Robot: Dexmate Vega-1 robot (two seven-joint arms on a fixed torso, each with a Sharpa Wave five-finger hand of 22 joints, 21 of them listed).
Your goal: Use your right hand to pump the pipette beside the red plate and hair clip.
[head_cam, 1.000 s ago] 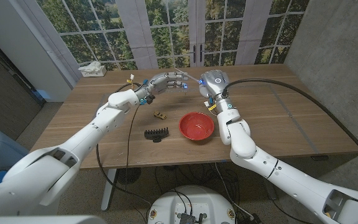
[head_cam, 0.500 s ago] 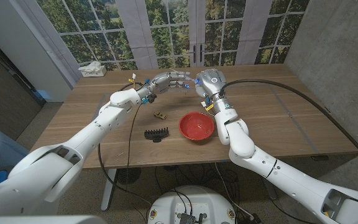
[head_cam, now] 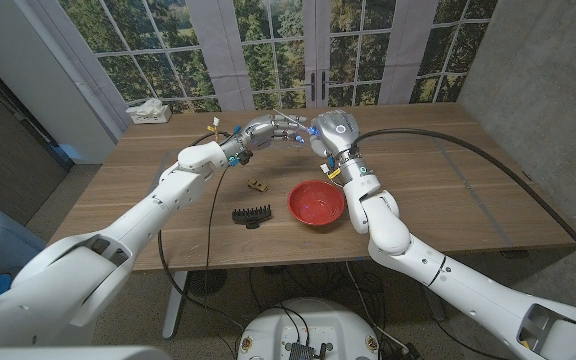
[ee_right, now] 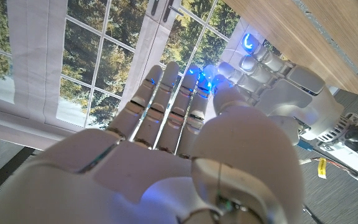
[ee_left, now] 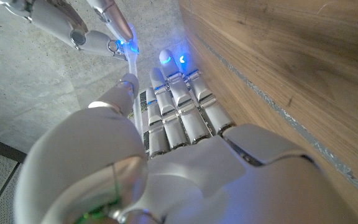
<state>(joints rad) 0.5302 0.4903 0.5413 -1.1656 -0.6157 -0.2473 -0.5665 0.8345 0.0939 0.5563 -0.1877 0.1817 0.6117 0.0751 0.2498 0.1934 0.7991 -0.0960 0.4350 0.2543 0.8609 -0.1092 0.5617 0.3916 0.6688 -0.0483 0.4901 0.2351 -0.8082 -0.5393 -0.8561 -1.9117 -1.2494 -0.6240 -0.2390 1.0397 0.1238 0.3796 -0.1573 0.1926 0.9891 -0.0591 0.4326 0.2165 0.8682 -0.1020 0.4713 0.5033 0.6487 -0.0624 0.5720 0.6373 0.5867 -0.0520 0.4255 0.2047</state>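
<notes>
Right hand clamped on pipette (ee_left: 133, 74), left hand fingers apart, touching it

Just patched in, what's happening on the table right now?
Both hands are raised together over the far side of the wooden table. The right hand appears to hold a thin clear pipette, and the left hand has its fingers right at it. Whether the right hand is squeezing yet is unclear. Nearer the robot sit the red plate, a black hair clip and a small brown object.

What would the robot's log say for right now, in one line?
right hand holds pipette | left hand fingertips at its end | red plate, hair clip on table
</notes>
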